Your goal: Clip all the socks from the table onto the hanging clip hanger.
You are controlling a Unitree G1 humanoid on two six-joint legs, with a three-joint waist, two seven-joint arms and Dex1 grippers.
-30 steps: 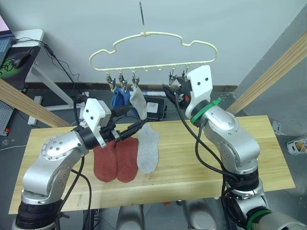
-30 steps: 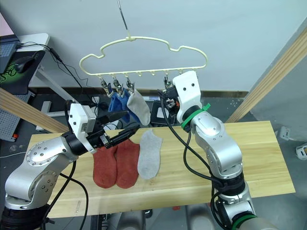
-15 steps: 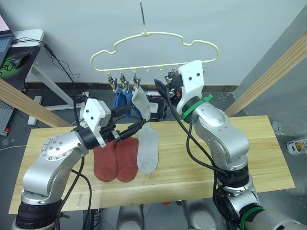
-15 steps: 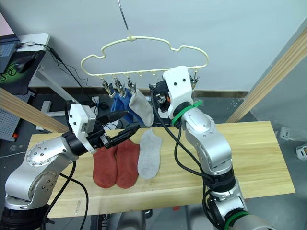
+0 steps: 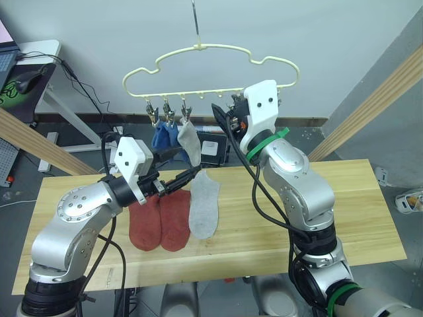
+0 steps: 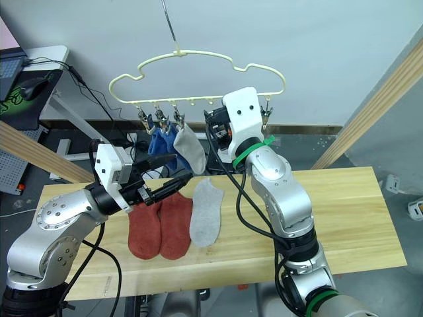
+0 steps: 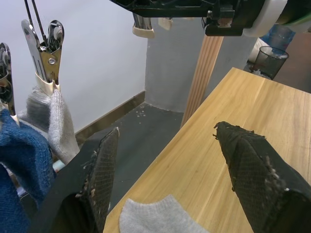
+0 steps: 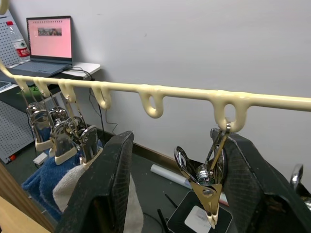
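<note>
Right wrist view looks along the right tool (image 8: 177, 187), whose two black fingers (image 8: 104, 189) stand wide apart with nothing gripped. Between them hangs a metal clip (image 8: 206, 182), dangling from a loop of the pale-yellow clip hanger (image 8: 160, 92); whether either finger touches that clip cannot be told. Beyond one finger, further along the same bar, three more clips sit close together, holding a light grey sock (image 8: 68, 187) and blue socks (image 8: 41, 179). Far past them a laptop (image 8: 48, 39) with a pink screen rests on a side table.

From the head camera, the right tool (image 5: 232, 120) is raised to the hanger's row of clips, just beside the clip pair on its own side. The hanging grey sock (image 5: 190, 142) and blue socks (image 5: 165, 135) are on the far side of it, toward the left arm.

Lower down, the left tool (image 5: 177, 170) is also spread open and empty, held just under the hanging socks and above the desk (image 5: 344, 218). In the left wrist view its fingers (image 7: 104, 167) frame bare wood, with the cuff of a grey sock (image 7: 160, 216) between them. Directly below this tool lie two rust-red socks (image 5: 158, 221) side by side, and a second light grey sock (image 5: 205, 205) touching them on the right arm's side.
</note>
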